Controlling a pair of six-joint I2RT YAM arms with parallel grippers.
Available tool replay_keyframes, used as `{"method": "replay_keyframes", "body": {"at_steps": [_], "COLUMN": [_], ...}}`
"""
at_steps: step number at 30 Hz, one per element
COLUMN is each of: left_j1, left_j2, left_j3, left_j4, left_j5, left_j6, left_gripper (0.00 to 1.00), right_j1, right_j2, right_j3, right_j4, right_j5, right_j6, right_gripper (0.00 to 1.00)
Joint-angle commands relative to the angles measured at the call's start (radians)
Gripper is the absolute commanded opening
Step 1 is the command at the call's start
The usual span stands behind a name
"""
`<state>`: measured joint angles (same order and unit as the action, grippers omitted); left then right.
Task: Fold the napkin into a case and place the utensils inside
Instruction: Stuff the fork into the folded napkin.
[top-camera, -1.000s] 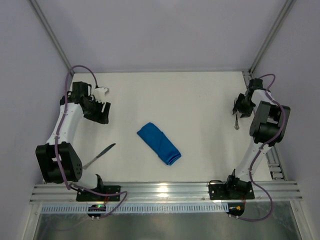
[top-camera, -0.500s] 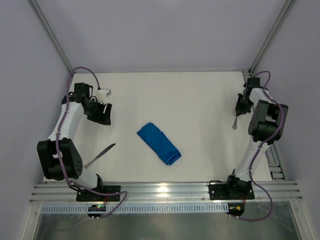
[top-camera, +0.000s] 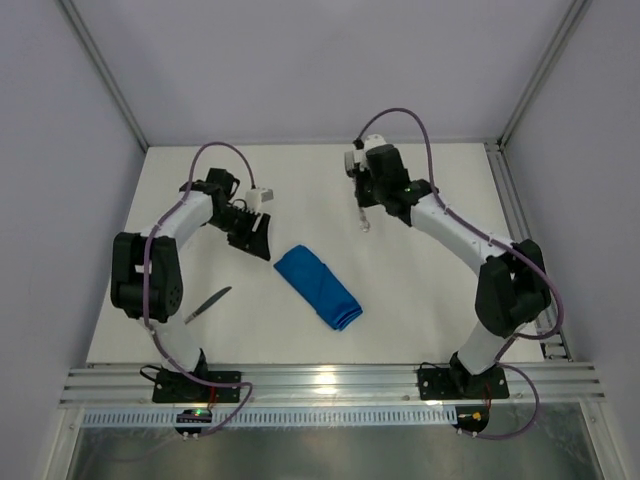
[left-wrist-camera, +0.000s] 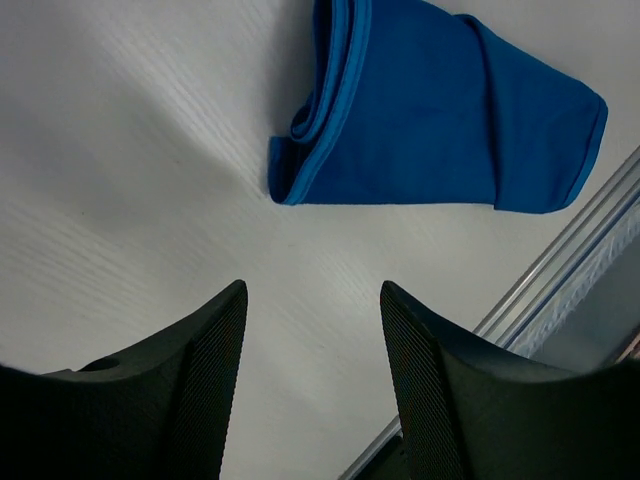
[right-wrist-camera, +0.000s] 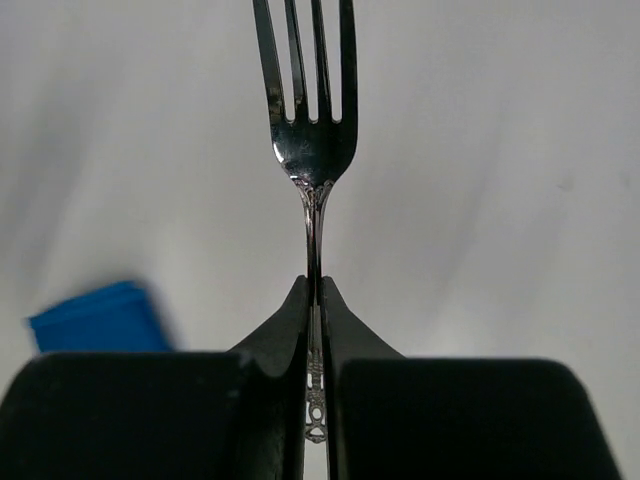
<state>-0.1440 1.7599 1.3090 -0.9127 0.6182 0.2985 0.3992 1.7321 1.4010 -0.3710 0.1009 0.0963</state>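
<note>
Two robot arms reach over a white tabletop (top-camera: 420, 290). The left arm (top-camera: 180, 215) bends out at the left edge and its forearm points right toward the middle. The left jaws are released, spread apart and holding nothing, just left of the far end of the case (top-camera: 318, 287) (left-wrist-camera: 440, 110) (right-wrist-camera: 100, 320). The right arm (top-camera: 450, 230) stretches from its near-right base far and leftward to the far centre. The right jaws are clenched on the handle of the fork (top-camera: 364, 218) (right-wrist-camera: 312, 150), tines pointing away from the wrist. The one blue case lies flat mid-tabletop, slanting from far left to near right, with nothing between it and either pair of jaws. The one dark knife (top-camera: 208, 304) lies alone at the near left, well apart from the case.
</note>
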Motion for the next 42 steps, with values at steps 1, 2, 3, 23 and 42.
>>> {"method": "replay_keyframes", "body": {"at_steps": [1,2,3,23,42], "left_j1": [0.003,0.001,0.000,-0.095,-0.095], "left_j2": [0.055,0.064,0.070,0.213,0.256], "left_j3": [0.032,0.029,0.024,-0.019,0.022], "left_j4": [0.116,0.136,0.181,0.268,0.255], "left_j5": [0.080,0.081,0.081,0.040,0.095], "left_j6": [-0.126,-0.168,-0.183,-0.242,-0.217], "left_gripper": [0.58,0.58,0.58,0.52,0.01], "right_j1": [0.148,0.180,0.211,0.506,0.593], "right_j2": [-0.086,-0.089,-0.088,0.007,0.009], "right_j3": [-0.138,-0.164,-0.183,-0.356,-0.338], "right_j4": [0.268,0.326,0.422,0.672,0.478], "right_j5": [-0.015,-0.026,-0.018,0.020,0.126], "right_j6": [0.172,0.192,0.207,0.161,0.054], "right_gripper": [0.04,0.04,0.04,0.04,0.04]}}
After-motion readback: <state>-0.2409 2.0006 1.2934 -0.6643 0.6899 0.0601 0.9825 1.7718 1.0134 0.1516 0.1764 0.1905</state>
